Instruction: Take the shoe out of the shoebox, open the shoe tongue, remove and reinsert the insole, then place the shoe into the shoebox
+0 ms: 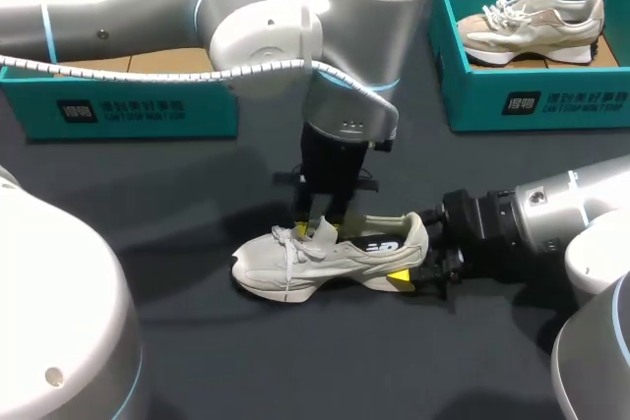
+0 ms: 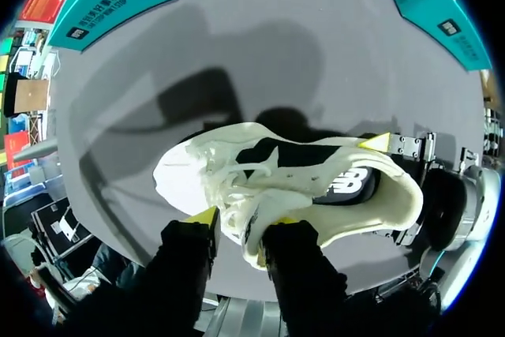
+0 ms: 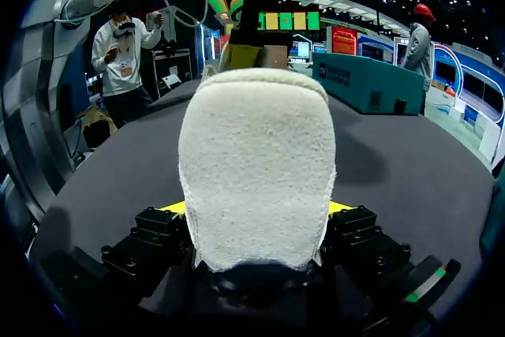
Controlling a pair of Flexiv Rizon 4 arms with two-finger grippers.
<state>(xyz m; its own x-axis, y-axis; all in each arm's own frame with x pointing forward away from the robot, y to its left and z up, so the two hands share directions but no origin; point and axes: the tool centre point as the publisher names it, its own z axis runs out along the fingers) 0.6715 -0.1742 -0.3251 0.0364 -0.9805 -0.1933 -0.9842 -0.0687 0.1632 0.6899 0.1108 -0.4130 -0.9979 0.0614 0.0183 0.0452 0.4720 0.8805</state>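
the one piece of furniture in view is a table (image 1: pixel 295 371) with a flat, matte, dark grey top, plain and without pattern. the light falls from overhead and is diffuse: the shadows (image 1: pixel 167 243) on the top are broad and soft-edged rather than sharp, and they grow darker where they overlap. in the left wrist view the same top reads as a paler grey, with large blurred patches of shadow spread across it. in the right wrist view the top stretches away evenly lit, and its far edge shows.
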